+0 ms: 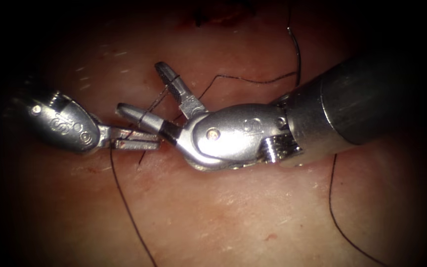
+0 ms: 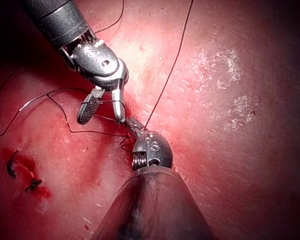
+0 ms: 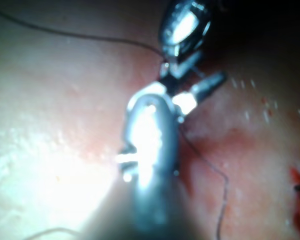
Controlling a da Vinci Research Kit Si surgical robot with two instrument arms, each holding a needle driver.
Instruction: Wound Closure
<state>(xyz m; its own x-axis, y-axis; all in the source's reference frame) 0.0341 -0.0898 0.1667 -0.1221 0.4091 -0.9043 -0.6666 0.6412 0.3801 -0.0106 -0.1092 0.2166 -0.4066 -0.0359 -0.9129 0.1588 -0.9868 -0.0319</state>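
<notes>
My left silver claw (image 1: 137, 141) is pinched on the thin black thread (image 1: 124, 198) by the pink, soft tissue (image 1: 233, 217). My right silver claw (image 1: 144, 91) is wide, with thread draped across it. I think the thread is light, floppy and slippery, so grab near its end.

Thread (image 1: 129, 212) lying across tissue (image 1: 233, 212)

We see the left end effector (image 2: 132, 125) closed on the thread (image 2: 166, 80) against the tissue (image 2: 230, 150), touching the right end effector (image 2: 104, 114), whose jaws gape.
</notes>
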